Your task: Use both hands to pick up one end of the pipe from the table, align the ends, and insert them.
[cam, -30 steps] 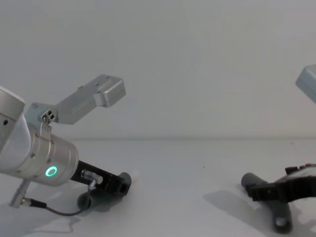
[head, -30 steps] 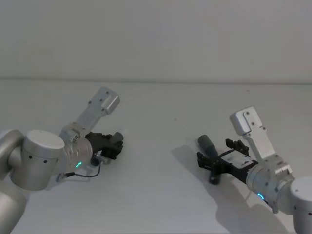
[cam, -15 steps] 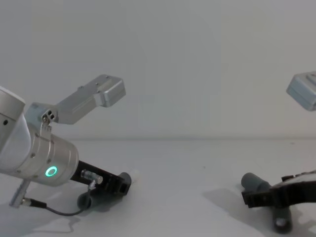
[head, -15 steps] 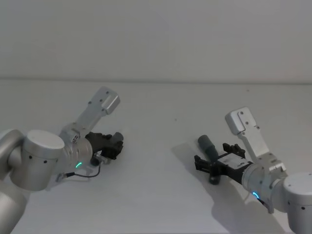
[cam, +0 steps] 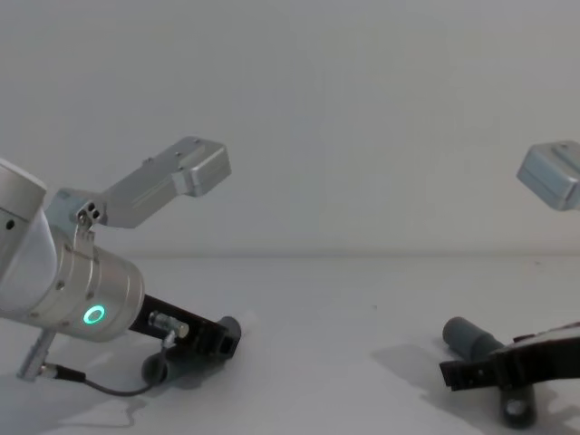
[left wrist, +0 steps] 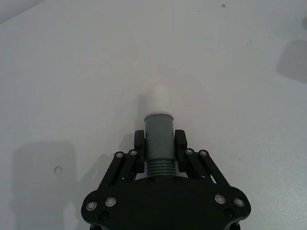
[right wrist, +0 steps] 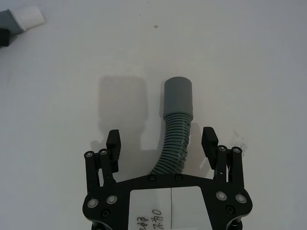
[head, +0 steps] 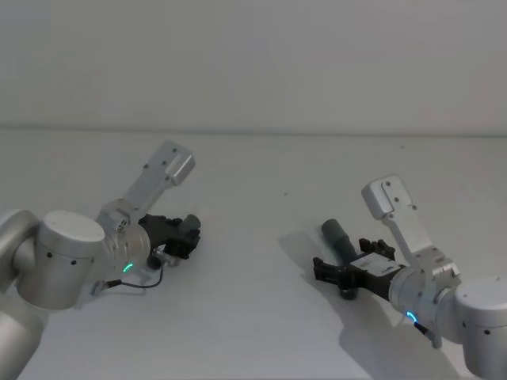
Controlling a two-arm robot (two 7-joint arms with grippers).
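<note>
Two pieces, two grippers, and the pick-up looks only half made. On the table's left side the left gripper sits low, pinching its pipe piece just behind the pale tip, which pokes out ahead. Toward the right side, the right gripper is spread wide, fingers straddling the ribbed body of the other piece, clear of it on both sides, socket collar jutting beyond. Next call: close squarely on that ribbed body, then lift both and line tip to socket.
</note>
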